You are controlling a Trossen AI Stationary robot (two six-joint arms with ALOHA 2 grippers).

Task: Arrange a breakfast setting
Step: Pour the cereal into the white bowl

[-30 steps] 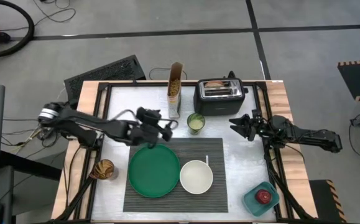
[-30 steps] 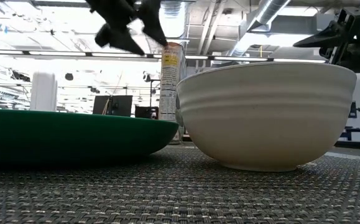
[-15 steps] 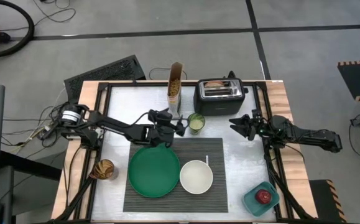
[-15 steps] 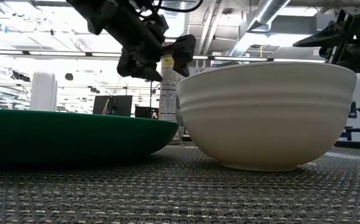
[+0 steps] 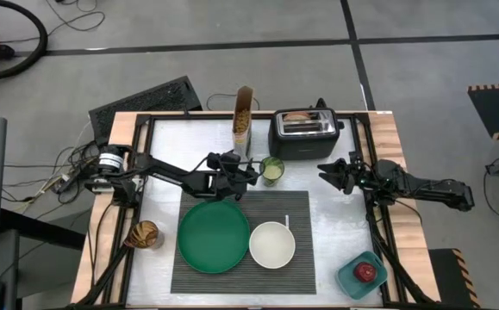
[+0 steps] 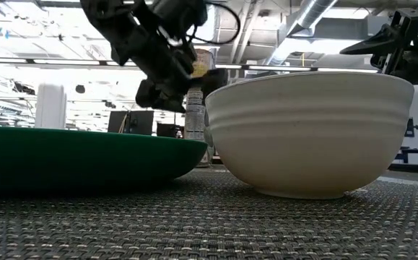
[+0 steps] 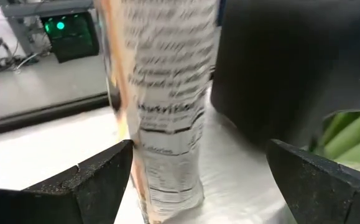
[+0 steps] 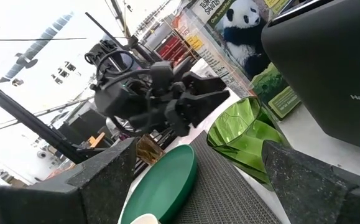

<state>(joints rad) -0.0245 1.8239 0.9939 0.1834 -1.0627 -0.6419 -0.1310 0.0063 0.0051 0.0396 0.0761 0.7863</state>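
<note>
We judge the setting partly laid. The dark ribbed placemat [image 5: 242, 243] lies on the near middle of the table [image 5: 335, 226], with the round green plate [image 5: 214, 238] on its left part and the smaller white bowl [image 5: 272, 244] just to the plate's right, close to or touching it. In the high view the plate and the bowl both look bare. A thin pale object lies on the placemat just beyond the bowl; we cannot tell what it is.

What is left, as we read it: the tan bagel [image 5: 300, 116] sits in the black toaster [image 5: 305, 134] at the far edge, the red apple [image 5: 366, 272] rests in the teal square container [image 5: 362, 275] at the near right corner, and the cereal is in its tall box [image 5: 243, 121], standing at the far edge left of the toaster.

Our left gripper [image 5: 244, 174] hovers just near of the cereal box, beside a small green cup [image 5: 271, 170], beyond the plate's far rim. Its fingers [image 7: 96, 177] are spread, with the printed side of the box showing between them, so we hold nothing. This looks like an approach to take the box. Our right gripper [image 5: 329, 174] waits over the table's right side, near of the toaster, fingers apart and empty.

The bowl is ribbed on its outer wall and the plate is shallow.
</note>
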